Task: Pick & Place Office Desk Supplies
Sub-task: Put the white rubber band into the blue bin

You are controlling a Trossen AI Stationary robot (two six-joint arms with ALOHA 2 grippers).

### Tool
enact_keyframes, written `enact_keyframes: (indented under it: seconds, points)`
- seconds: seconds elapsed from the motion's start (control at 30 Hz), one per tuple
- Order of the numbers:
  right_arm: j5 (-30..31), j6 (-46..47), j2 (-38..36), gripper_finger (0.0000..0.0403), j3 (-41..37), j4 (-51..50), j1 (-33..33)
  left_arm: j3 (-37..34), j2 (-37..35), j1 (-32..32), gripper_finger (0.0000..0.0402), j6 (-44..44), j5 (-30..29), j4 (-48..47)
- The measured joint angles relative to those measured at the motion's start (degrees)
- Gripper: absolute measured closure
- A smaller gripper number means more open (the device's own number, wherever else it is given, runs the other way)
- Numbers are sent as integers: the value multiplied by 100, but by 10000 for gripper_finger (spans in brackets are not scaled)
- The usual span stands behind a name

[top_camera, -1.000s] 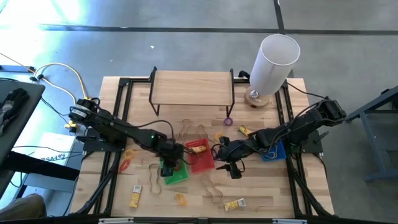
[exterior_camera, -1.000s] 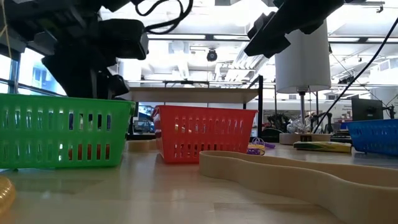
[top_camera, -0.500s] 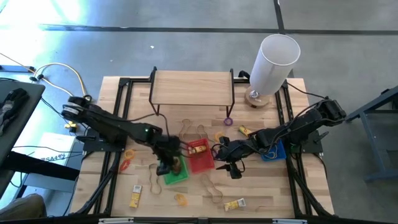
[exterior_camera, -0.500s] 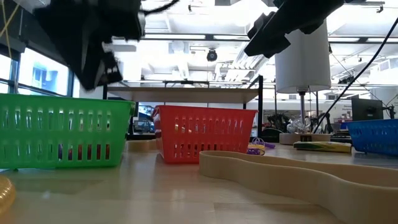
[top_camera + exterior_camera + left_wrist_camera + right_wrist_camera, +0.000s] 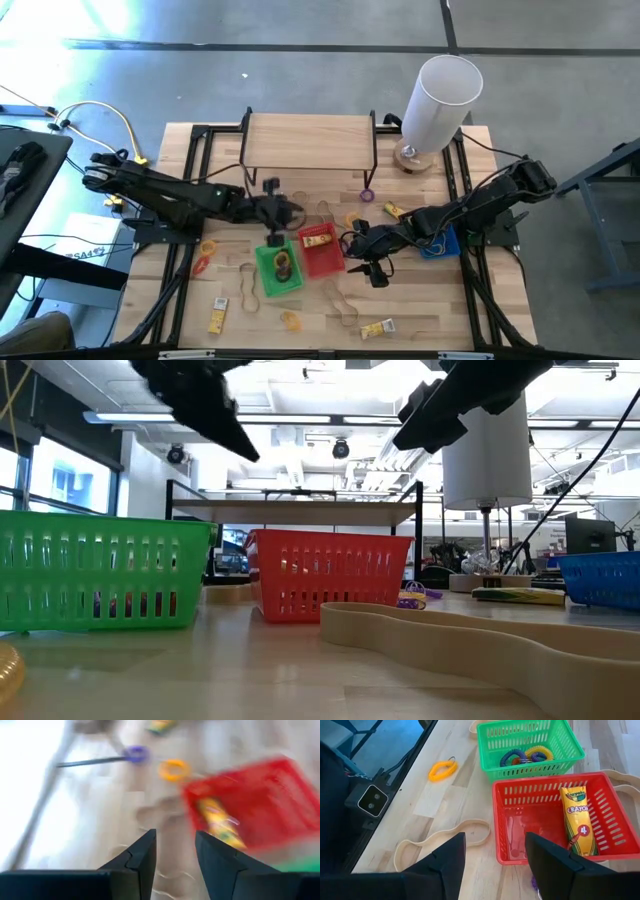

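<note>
The left end effector [image 5: 272, 205] is hanging over bare wood at about 12 o'clock from the green basket [image 5: 279, 270], its fingers [image 5: 142, 857] standing narrowly apart with nothing between them. The nearest loose supplies are lying toward 3 o'clock from it: a tan rubber band [image 5: 325, 211], an orange ring [image 5: 352, 219] and, farther toward 2 o'clock, a purple ring [image 5: 367, 196] beside the foot of the wooden shelf [image 5: 308, 140]. The left arm is judged the nearer one for these. The rubber band's long axis is running roughly 12 to 6, so a pinch across its thin wall looks the likely way in.

The right end effector [image 5: 372, 268] is waiting at 3 o'clock from the red basket [image 5: 322, 250], fingers [image 5: 447, 862] parted and empty, looking across both baskets.

The baskets are hard slotted plastic. Coiled purple and yellow rings [image 5: 526, 756] are resting in the green one, and a slim glossy crayon packet [image 5: 577, 817] is lying crosswise in the red one. Flat, floppy bands and small yellow packets are scattered over the pale wooden counter [image 5: 430, 300] toward 6 o'clock.
</note>
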Motion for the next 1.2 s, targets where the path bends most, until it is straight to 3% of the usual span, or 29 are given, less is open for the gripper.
enact_keyframes:
  seconds: [0.1,0.27,0.4,0.67,1.2]
  points:
    - [-18,12,-2,210,0,-7,0,-8,144,228,270,-946,-113,-108]
    - [-17,-38,0,210,-111,54,0,-8,512,571,270,-2621,674,-350]
    - [34,-49,0,210,-226,151,-2,-10,846,803,270,-3638,924,-492]
    - [8,-35,0,210,-304,345,-2,-10,1343,1235,270,-4147,1420,-560]
    - [3,-31,0,210,-306,350,-2,-10,2102,1562,270,-4337,1468,-729]
